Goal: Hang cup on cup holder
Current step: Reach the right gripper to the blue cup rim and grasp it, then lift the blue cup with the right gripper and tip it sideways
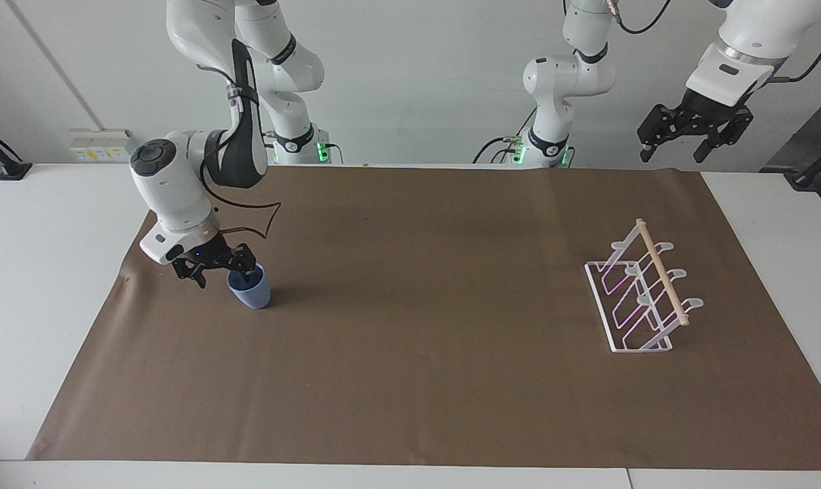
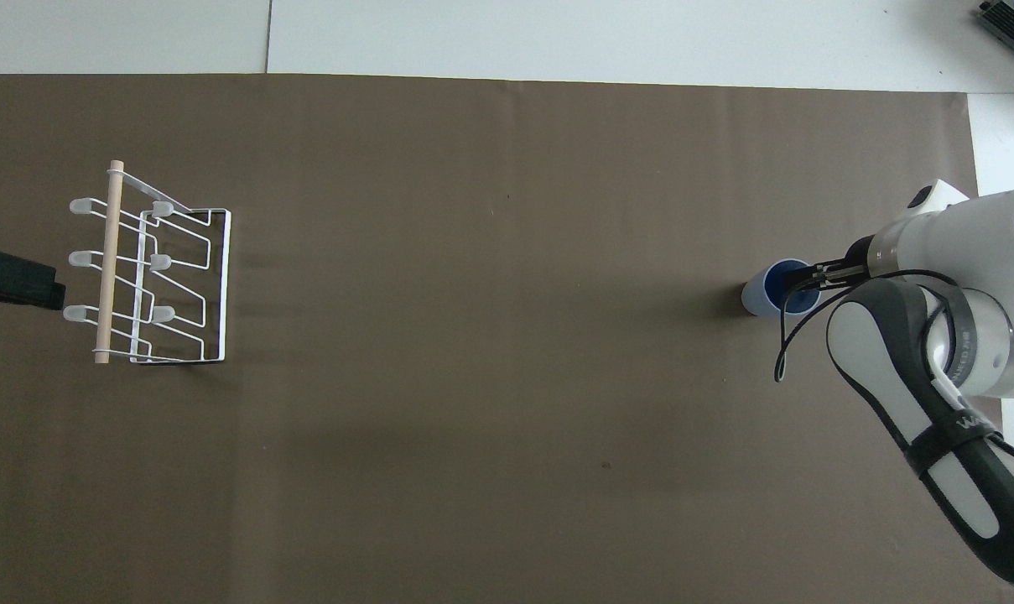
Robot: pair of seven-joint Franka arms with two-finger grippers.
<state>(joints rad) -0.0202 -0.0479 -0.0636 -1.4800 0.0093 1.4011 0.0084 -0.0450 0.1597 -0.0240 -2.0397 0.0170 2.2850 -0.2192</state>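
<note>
- Light-blue plastic, the cup [image 1: 250,291] stands upright on the brown paper [image 1: 410,380] at the right arm's end of the table, its mouth facing up and its narrower base down, so its long axis runs vertically, leaning a touch in the facing view.
- The right gripper [image 1: 221,270] is at the cup's rim with its fingers spread: one finger reaches down inside the mouth and the other hangs outside the wall, on the side away from the cup holder. The fingers do not look pressed onto the wall yet.
- The step in hand appears to be a pinch on the cup's wall. To do it well, the gripper should sink far enough that the pads bite below the rim, then close gently and squarely, since a light tumbler will likely tip or skate on the paper if pushed sideways first.
- The cup holder [image 1: 644,292] sits well apart from the cup, toward the left arm's end of the table; its wooden rod [image 1: 661,272] runs away from the robots, and its prongs slant upward.
- Hanging will probably need the cup turned mouth-down over a prong, so a firm rim grip matters.
- The left gripper [image 1: 695,129] waits in the air near its own end of the table, its fingers apart and holding nothing.
</note>
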